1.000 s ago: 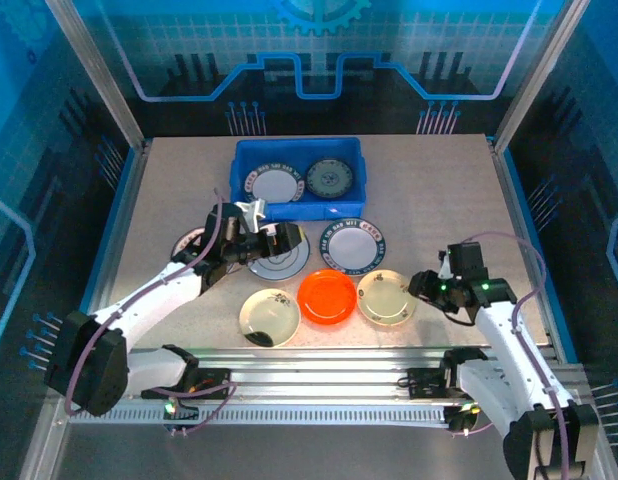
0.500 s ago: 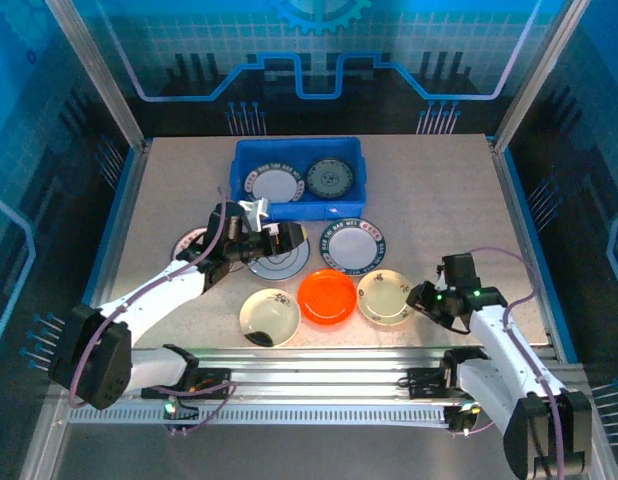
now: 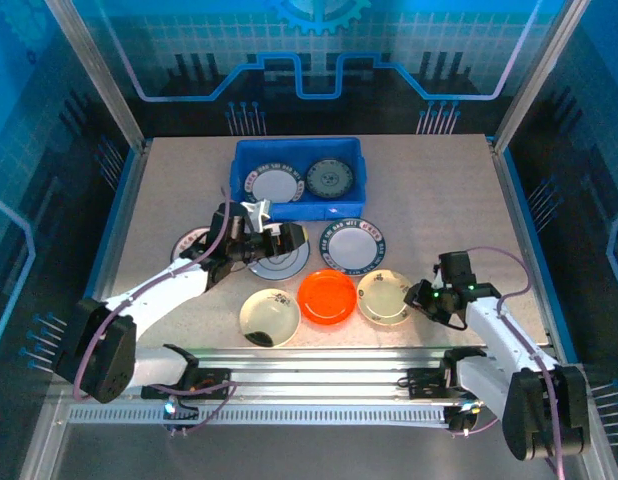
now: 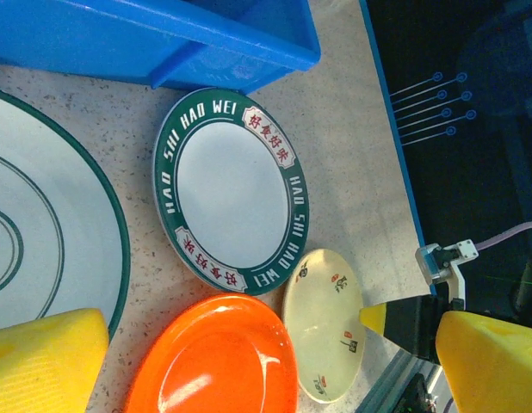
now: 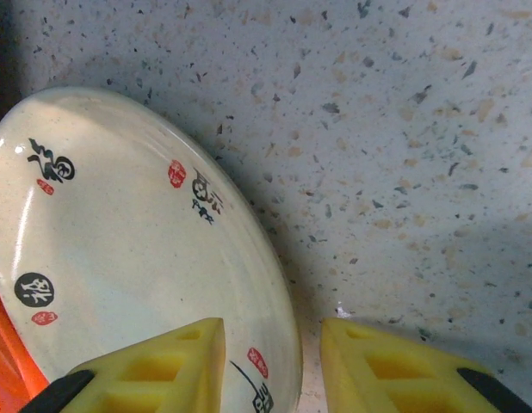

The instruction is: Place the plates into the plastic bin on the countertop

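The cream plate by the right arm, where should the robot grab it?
Probably by its thin right rim, coming from the right. The cream plate is shallow and lies flat, so only the raised edge gives a pinch. The orange plate crowds its left side, while the right side faces bare countertop. The right gripper stands open astride that rim.

The blue plastic bin (image 3: pixel 297 144) sits at the far middle of the beige speckled countertop (image 3: pixel 439 190). It holds 2 plates flat side by side: a white plate with a dark lettered rim (image 3: pixel 272 185) on the left and a teal patterned plate (image 3: pixel 331 180) on the right. In front of it 6 more lie flat: a partly hidden rimmed plate (image 3: pixel 187 243), a grey-white plate with green rings (image 3: pixel 289 265), a green-rimmed "HAO WEI" plate (image 3: pixel 354 245), and nearest, in a row, a cream dish (image 3: pixel 269 317), an orange plate (image 3: pixel 327 296) and a second cream dish (image 3: pixel 385 297).
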